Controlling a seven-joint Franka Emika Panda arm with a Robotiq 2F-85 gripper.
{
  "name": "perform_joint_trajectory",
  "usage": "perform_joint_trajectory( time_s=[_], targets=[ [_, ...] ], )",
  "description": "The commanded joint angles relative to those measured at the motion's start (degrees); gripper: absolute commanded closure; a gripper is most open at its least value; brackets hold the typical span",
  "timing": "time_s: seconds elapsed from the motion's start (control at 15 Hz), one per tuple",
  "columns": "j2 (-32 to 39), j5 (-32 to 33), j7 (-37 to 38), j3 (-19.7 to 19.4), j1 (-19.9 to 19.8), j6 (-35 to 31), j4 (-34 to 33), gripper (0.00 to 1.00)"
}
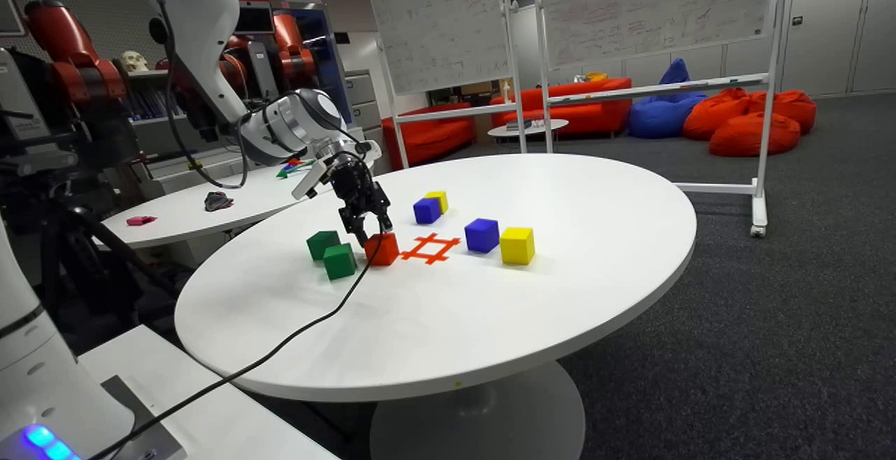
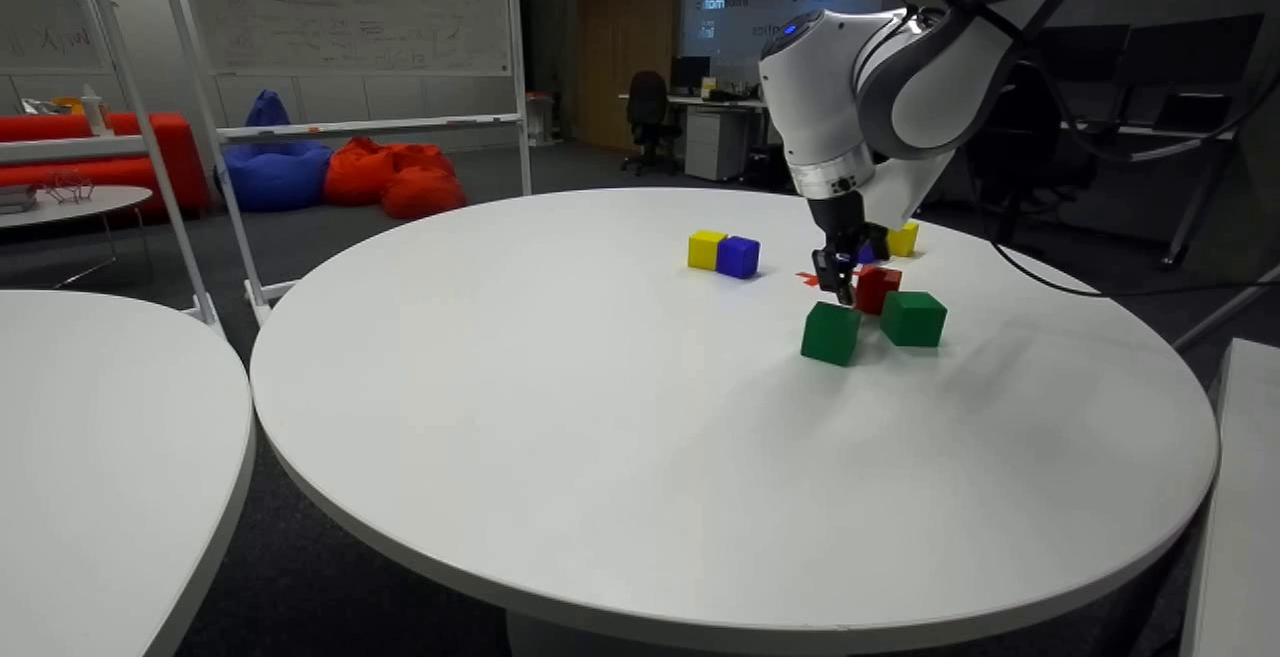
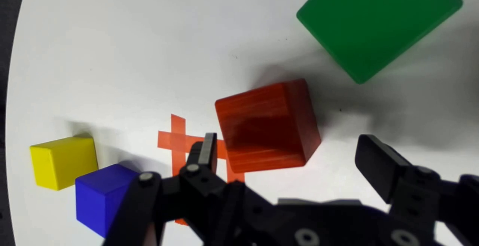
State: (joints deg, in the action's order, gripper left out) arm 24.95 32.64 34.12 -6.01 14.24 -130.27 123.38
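Jaws stand spread, nothing gripped. Red cube [image 3: 266,126] lies between them in the wrist view, nearer the jaw at nine o'clock; contact we cannot tell. We judge the work early: jaws are set either side of the cube, but it rests on the bench [image 1: 490,323], neither clamped nor lifted. Red-orange tape [image 3: 178,142] meets its outline at about eight o'clock; whether the cube overlaps it, we cannot tell. One green cube [image 3: 378,21] sits near, between one and two o'clock. Orientation of the red cube: no long axis; one pair of top edges runs roughly half past eleven to half past five.
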Motion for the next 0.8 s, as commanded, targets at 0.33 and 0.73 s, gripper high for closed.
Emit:
perform_joint_trajectory(
  time_s=[0.33, 0.73],
  targets=[
    [-1.15, 0.26, 0.29, -0.9, -3.71, -1.63, 2.92, 0.0],
    [0.04, -0.04, -0.04, -0.5, -3.55, 0.08, 1.02, 0.0]
  ],
)
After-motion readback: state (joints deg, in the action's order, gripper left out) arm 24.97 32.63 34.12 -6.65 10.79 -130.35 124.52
